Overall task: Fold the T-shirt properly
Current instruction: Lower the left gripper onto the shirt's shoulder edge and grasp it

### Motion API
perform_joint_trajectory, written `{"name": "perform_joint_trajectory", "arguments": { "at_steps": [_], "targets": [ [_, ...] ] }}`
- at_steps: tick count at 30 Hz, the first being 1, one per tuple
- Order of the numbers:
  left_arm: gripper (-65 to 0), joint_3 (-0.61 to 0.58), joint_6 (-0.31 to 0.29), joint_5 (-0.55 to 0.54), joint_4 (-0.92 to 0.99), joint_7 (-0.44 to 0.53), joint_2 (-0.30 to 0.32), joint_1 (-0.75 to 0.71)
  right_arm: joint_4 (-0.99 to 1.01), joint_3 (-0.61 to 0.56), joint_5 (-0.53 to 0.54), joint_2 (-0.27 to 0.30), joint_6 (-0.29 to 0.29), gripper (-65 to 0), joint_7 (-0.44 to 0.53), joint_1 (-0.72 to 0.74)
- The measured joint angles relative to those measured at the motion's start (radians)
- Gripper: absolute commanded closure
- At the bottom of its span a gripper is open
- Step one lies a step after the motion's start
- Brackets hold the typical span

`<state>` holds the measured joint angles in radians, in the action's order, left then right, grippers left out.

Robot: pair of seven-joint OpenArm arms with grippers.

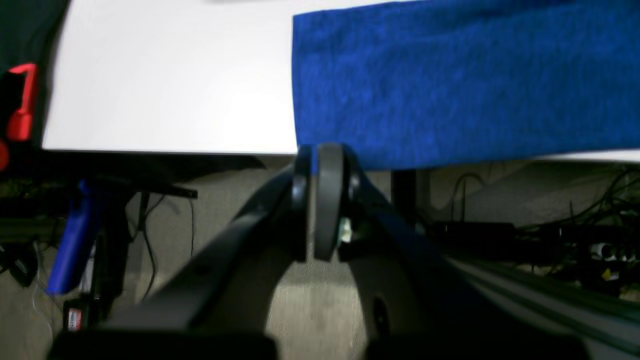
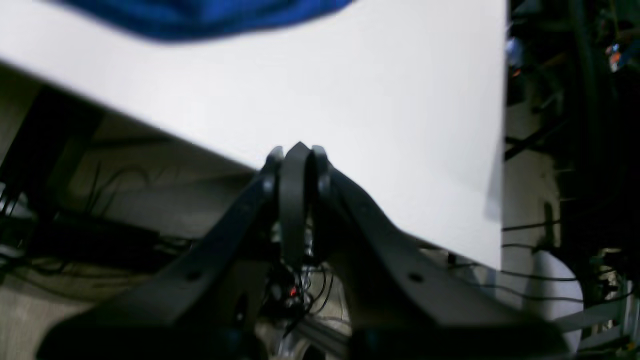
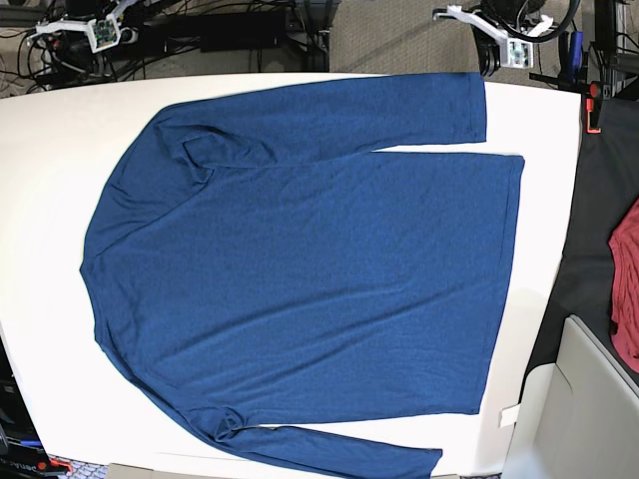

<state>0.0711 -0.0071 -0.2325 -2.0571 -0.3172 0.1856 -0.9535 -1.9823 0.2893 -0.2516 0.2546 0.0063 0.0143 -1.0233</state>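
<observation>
White laminate meets our eye first: the table (image 3: 544, 249) fills the base view, and the T-shirt (image 3: 300, 279) covers most of it. We see the shirt spread flat and unfolded, its shoulders toward the left of that view and its hem toward the right. One long sleeve runs along the far edge of the table, its cuff near the far right corner; the other runs along the near edge and reaches the bottom of the picture. The knit is a plain heathered blue with a few soft creases near the armpits.

At the right border of the base view we glimpse a red cloth (image 3: 627, 279), off the table.

In the left wrist view we find the left gripper (image 1: 311, 200) at the table's edge, just beside the end of a blue sleeve that overhangs that edge. Its fingers (image 1: 330, 200) are pressed together; we see no fabric between them.

In the right wrist view the right gripper (image 2: 298, 200) sits by a bare corner of the table, well apart from the blurred blue fabric at the top. Its fingers (image 2: 292, 200) are likewise pressed together and hold nothing.
</observation>
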Motion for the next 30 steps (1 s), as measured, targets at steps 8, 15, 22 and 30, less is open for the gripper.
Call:
{"name": "perform_joint_trajectory", "arguments": {
  "at_steps": [8,15,22,30],
  "targets": [
    [-8.5,-0.002,-0.007,-0.004,-0.013,-0.156,0.0,0.095,-0.012,0.0,0.002,-0.003,0.004,-0.3,-0.094,0.06],
    [-23.9,-0.002,-0.008,-0.007,-0.014,-0.165,-0.003,0.108,-0.014,-0.002,0.003,-0.007,0.005,-0.8,-0.115,0.084],
    [-26.6,0.001,-0.155,-0.177,-0.014,-0.176,0.003,0.106,-0.019,-0.002,0.203,0.012,0.005,-12.2,-0.117,0.116],
    [-26.6,0.005,-0.147,-0.172,-0.015,-0.258,0.006,0.173,-0.019,0.0,0.311,0.067,0.003,-12.6,-0.12,0.106]
  ]
}}
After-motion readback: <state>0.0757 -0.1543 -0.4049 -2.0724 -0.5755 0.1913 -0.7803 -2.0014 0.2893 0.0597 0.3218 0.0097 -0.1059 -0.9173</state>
